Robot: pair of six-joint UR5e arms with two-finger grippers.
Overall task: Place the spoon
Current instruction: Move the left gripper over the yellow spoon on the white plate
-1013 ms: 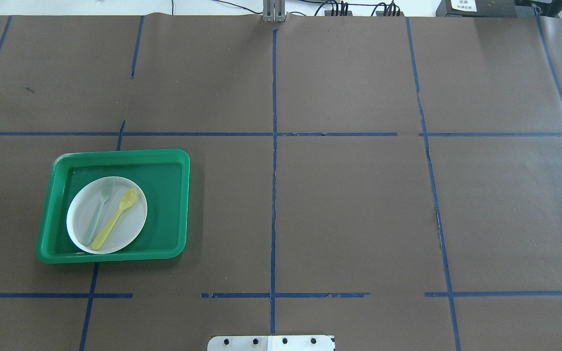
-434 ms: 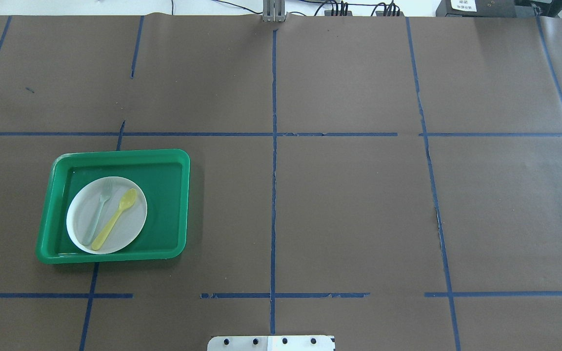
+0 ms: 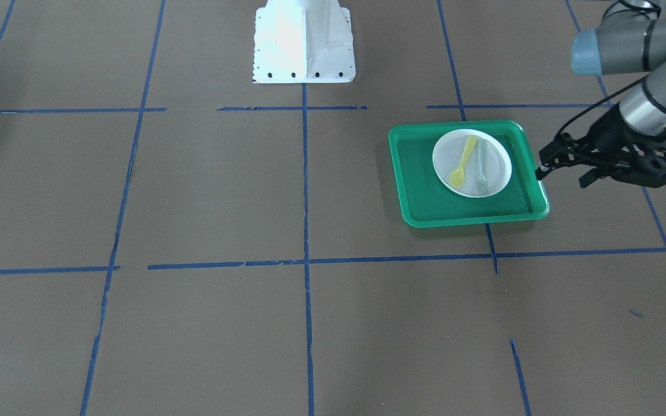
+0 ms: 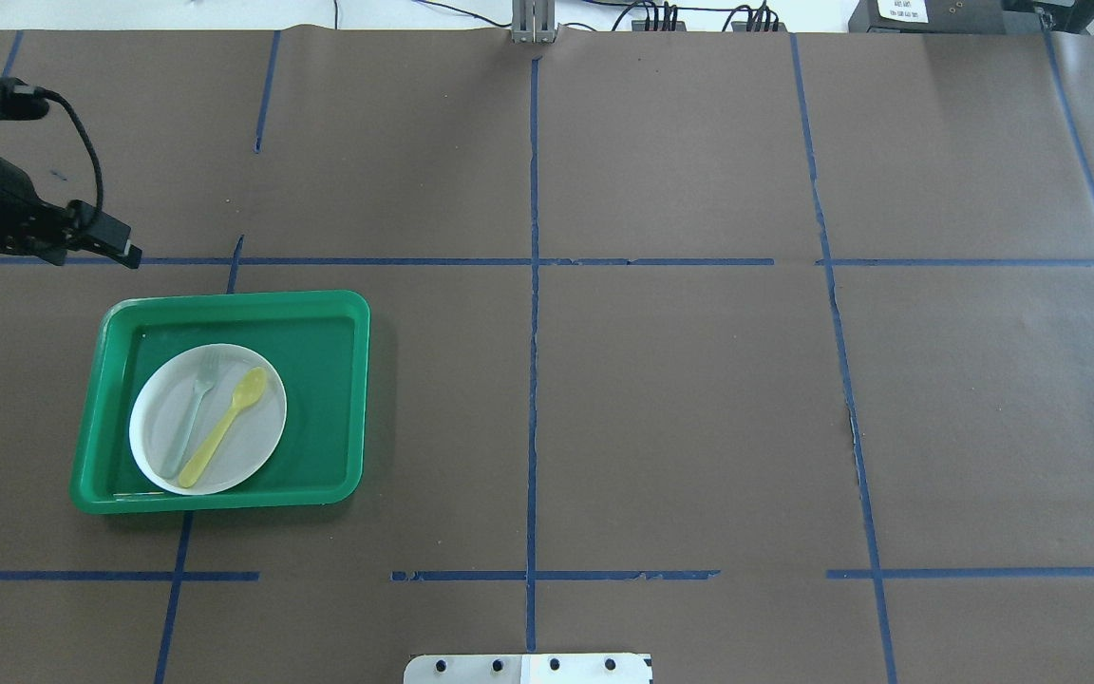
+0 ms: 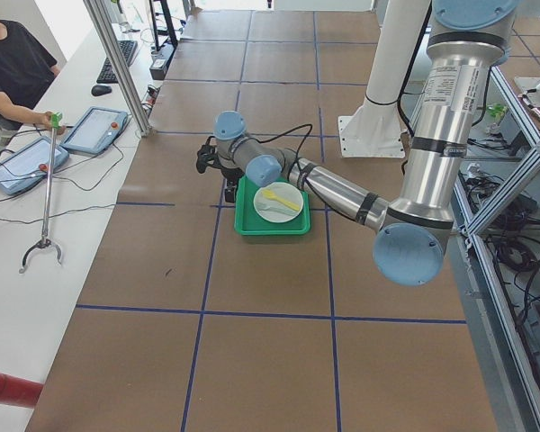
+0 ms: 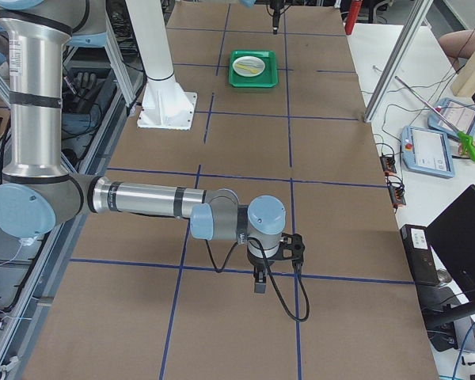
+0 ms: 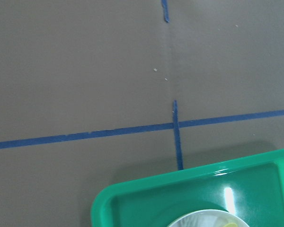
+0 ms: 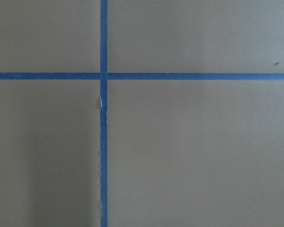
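Observation:
The yellow spoon (image 4: 224, 427) lies on a white plate (image 4: 158, 408) inside a green tray (image 4: 338, 399), bowl pointing away from me. It also shows in the front view (image 3: 462, 164). My left gripper (image 4: 93, 255) hovers beyond the tray's far left corner, apart from it, with its fingers spread and empty; in the front view (image 3: 561, 177) it sits just beside the tray (image 3: 425, 196). The left wrist view shows the tray's corner (image 7: 132, 198), the plate's edge and a bit of the spoon. My right gripper (image 6: 260, 281) shows only in the exterior right view, far from the tray; I cannot tell whether it is open or shut.
A pale grey-green fork (image 4: 191, 418) lies beside the spoon on the plate. Brown paper with blue tape lines (image 4: 533, 380) covers the table. The robot's white base (image 3: 303, 40) stands at the near edge. An operator (image 5: 9, 67) sits at a side desk.
My left arm and gripper have come into the overhead view from the left edge and now hover near the tray's far left corner. Spoon, fork, plate and tray have not moved.

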